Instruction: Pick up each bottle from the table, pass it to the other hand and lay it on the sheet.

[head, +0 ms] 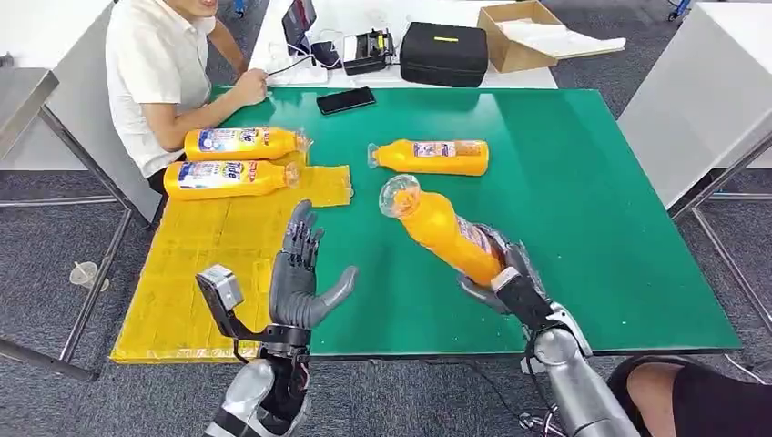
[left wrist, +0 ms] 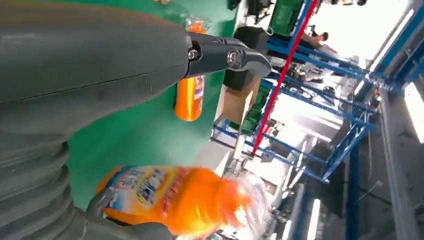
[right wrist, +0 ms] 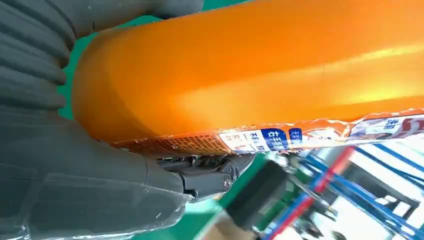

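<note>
The right robot hand [head: 499,273] grips an orange bottle [head: 437,228] around its lower end and holds it lifted above the green tabletop [head: 583,209], tilted with its clear cap end pointing far and to the left. In the right wrist view the same bottle [right wrist: 260,70] lies across the dark fingers [right wrist: 210,172], its label edge showing. The left robot hand [head: 305,273] holds nothing; it stands upright with fingers spread wide and the thumb out toward the bottle, just apart from it, at the yellow sheet's [head: 200,264] right edge. Two more orange bottles [head: 238,143] [head: 232,177] lie side by side at the sheet's far end. A fourth bottle [head: 432,157] lies on the bare tabletop beyond the held one. A person in a white shirt [head: 155,73] sits at the far left corner.
</note>
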Robot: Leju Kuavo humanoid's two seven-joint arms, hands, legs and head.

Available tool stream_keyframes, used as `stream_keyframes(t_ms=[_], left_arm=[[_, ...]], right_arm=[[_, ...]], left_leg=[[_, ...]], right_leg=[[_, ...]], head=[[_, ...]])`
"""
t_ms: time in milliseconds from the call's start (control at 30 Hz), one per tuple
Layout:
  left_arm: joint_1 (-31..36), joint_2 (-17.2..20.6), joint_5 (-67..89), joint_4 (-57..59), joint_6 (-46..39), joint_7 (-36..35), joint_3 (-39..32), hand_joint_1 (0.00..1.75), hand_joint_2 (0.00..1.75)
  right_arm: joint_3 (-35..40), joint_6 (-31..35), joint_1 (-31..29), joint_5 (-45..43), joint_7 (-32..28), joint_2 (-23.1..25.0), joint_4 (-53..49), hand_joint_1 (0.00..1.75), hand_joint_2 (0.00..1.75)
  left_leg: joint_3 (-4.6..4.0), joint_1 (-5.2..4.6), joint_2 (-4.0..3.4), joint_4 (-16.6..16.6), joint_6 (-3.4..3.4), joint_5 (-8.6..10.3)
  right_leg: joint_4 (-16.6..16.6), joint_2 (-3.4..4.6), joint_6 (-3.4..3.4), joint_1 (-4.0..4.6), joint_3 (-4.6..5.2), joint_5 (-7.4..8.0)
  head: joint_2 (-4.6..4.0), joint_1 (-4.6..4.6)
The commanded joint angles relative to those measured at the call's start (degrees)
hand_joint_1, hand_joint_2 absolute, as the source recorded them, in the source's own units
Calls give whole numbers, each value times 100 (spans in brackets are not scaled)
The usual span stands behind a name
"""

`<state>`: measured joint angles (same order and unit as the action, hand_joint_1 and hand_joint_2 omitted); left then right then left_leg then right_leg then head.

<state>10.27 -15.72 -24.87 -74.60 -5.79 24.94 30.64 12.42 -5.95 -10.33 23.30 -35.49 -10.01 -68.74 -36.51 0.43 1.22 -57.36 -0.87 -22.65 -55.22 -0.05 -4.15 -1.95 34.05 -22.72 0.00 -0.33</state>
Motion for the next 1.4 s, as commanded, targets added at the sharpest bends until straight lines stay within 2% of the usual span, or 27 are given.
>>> stream_keyframes(t_ms=[33, 333, 700, 833, 867, 1067, 1400], left_arm=[[4, 131, -436, 79, 164, -101, -120, 0, 175], [129, 258, -799, 161, 748, -341, 137, 0, 175], [146, 247, -799, 209, 747, -341, 148, 0, 175], [282, 255, -325, 373, 775, -213, 411, 0, 175], [325, 266, -170, 424, 778, -173, 493, 0, 175], [553, 187, 960, 679, 190, 111, 627, 0, 175], [707, 61, 1494, 930, -59, 203, 434, 0, 175]], right_arm=[[150, 109, -175, -154, -16, 303, -217, 175, 175], [591, 198, -363, -92, -76, 524, 264, 175, 175], [632, 214, -383, -70, -83, 540, 298, 175, 175], [900, 55, -552, -67, -36, 629, 573, 175, 175], [984, 40, -617, -54, -18, 663, 665, 175, 175], [1446, 73, -797, 151, 101, 782, 635, 175, 175], [1997, 37, -1001, 112, 289, 700, 475, 175, 175]], left_leg=[[21, 1, -21, 1, 4, -11], [28, 6, -31, -1, 5, -16], [27, 6, -24, 0, 4, -15], [38, 9, -34, -5, 5, -24], [12, 3, -17, 3, 3, -6], [18, 5, -21, 2, 4, -9], [23, 7, -30, -5, 4, -17]], right_leg=[[1, 13, 21, 5, -14, -6], [3, 21, 24, 11, -21, -6], [4, 14, 25, 10, -23, -8], [2, 21, 34, 15, -32, -13], [4, 10, 15, 6, -8, -2], [4, 12, 20, 9, -12, -4], [0, 19, 26, 11, -16, -9]], head=[[0, 0], [0, 0], [0, 0], [0, 0], [0, 2], [0, 2], [0, 0]])
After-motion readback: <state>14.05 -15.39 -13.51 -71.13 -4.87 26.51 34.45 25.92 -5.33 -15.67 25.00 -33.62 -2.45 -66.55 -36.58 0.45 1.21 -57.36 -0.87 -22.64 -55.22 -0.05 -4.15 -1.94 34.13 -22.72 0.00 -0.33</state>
